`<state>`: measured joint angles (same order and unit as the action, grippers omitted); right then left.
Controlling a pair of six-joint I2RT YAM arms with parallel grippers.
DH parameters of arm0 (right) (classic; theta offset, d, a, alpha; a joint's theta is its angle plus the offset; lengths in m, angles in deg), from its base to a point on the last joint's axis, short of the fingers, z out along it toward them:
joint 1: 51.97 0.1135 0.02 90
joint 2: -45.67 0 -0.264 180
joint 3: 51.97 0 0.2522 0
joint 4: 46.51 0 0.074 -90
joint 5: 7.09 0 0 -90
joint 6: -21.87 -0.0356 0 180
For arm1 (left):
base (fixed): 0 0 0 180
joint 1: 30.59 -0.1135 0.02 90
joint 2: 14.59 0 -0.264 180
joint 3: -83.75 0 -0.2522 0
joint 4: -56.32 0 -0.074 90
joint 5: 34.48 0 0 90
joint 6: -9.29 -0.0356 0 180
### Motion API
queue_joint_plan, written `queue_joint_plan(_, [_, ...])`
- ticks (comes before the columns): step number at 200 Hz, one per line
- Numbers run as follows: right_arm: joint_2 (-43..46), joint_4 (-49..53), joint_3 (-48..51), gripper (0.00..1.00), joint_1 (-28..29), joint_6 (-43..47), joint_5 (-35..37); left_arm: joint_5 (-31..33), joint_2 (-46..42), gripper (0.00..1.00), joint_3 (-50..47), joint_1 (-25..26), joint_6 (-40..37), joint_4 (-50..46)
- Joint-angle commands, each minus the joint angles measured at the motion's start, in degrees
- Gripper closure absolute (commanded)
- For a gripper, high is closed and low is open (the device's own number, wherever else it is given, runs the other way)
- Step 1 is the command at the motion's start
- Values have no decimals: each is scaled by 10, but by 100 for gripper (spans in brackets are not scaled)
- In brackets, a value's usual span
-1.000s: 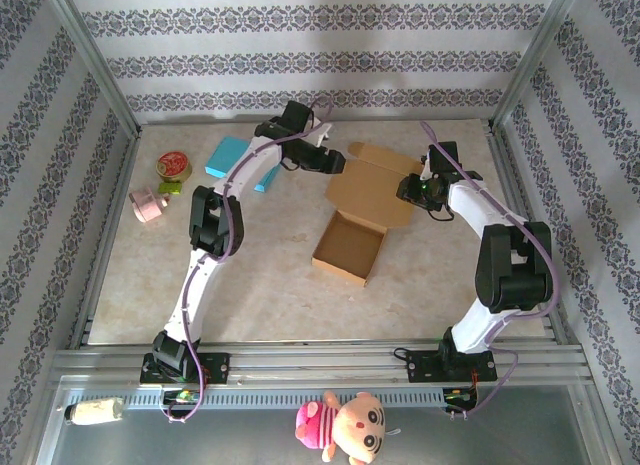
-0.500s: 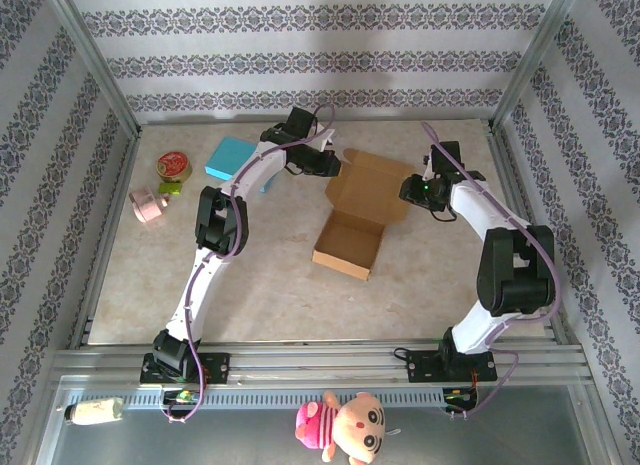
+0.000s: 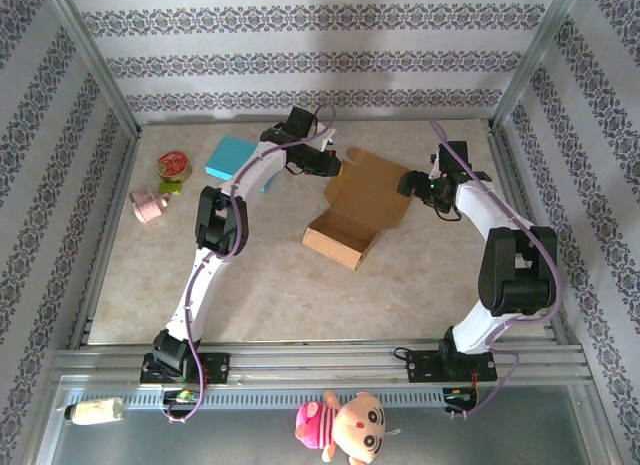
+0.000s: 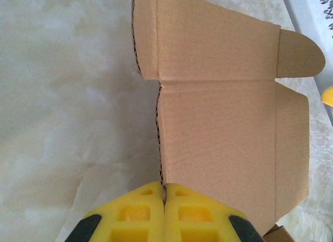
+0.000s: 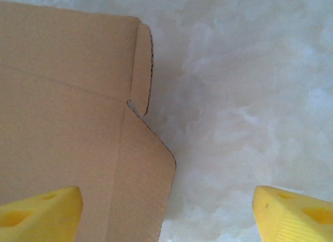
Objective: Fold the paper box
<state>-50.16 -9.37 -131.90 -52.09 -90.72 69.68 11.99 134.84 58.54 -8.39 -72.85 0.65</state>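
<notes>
Paper box [image 3: 340, 237] sits mid-table [image 3: 260, 280], lid flap [image 3: 372, 185] open toward the back. Left gripper [image 4: 164, 203] pads are pressed together, pinching the flap's left edge. Right gripper [image 5: 166, 213] fingers are spread wide at the flap's right edge, holding nothing. Looks like light, bendy corrugated card that probably creases easily; best grabbed at the edges near fold lines.

Bright, even, diffuse light; soft shadows; slightly hazy wrist views.
</notes>
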Motion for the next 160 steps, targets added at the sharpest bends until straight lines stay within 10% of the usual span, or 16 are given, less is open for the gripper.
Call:
queue_joint_plan(1, [-31, -17, 6, 29, -3, -1, -41, -10, -18, 100, 11, 8, -18, 7])
queue_joint_plan(89, [-52, -83, 20, 93, -4, -7, -95, 13, -32, 100, 6, 10, -33, 0])
queue_joint_plan(139, [-8, -119, 40, 95, 3, 57, -115, 51, -121, 51, -52, 3, -43, 33])
queue_joint_plan(160, [24, -146, 50, 97, 21, 109, -113, 85, -178, 45, -89, -9, -61, 34])
